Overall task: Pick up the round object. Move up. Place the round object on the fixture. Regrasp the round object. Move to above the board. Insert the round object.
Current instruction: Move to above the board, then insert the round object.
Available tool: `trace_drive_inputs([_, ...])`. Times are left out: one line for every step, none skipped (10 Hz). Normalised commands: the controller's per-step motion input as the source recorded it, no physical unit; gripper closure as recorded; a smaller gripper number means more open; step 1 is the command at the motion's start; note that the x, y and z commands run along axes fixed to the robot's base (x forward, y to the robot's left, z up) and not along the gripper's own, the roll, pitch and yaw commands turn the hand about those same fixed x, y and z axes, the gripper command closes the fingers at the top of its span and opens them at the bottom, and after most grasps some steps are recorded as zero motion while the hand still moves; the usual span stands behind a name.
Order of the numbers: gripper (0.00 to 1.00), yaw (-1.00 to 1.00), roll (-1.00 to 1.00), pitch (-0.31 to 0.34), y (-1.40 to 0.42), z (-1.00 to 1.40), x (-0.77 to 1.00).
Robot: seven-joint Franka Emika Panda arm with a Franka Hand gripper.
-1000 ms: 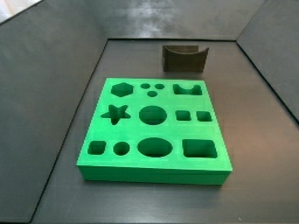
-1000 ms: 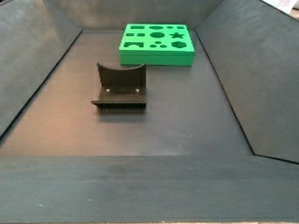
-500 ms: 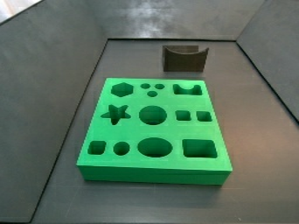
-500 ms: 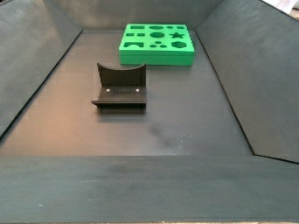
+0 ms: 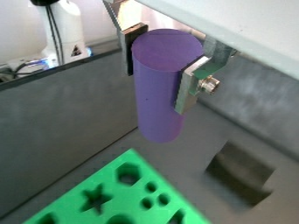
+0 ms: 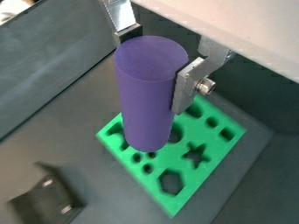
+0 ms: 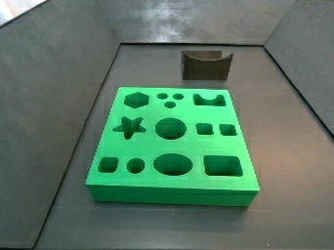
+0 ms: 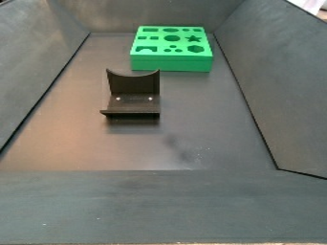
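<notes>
Floor [image 8: 192, 144] — dark grey, matte | walls [image 7: 59, 107] — you see dark panels sloping outward | back wall [image 7: 163, 18] — soft sheen | past the rim, white equipment [image 5: 73, 35], blurred.

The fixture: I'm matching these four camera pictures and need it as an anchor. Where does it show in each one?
Wrist view: the fixture lies beyond the round object held in the gripper, beside the board.
Wrist view: fixture at the picture's corner, apart from the board.
Side view: fixture behind the board.
Side view: fixture in front of the board.
Shared landmark: the board.
</notes>
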Motion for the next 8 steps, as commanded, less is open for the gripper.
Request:
trace_drive_inputs([1.00, -0.08, -0.60, -0.028, -0.05, -0.02, -0.08])
trace_drive_inputs([1.00, -0.04, -0.33, -0.022, -0.03, -0.01, -0.06])
trace_drive_inputs([1.00, 0.00, 0.00, -0.007, 0.00, 0.00, 0.00])
trace_drive_inputs([1.00, 0.00, 0.00, -0.050, -0.02, -0.07, 0.00])
trace_drive_inputs([1.00, 0.01, 0.00, -0.100, -0.06, -0.17, 0.00])
trace_drive_inputs([1.00, 0.08, 0.04, -0.130, -0.15, -0.23, 0.00])
trace_drive_inputs([1.00, 0.07, 0.07, -0.124, -0.09, -0.31, 0.00])
trace_drive_inputs([1.00, 0.05, 0.06, -0.114, -0.09, -0.35, 0.00])
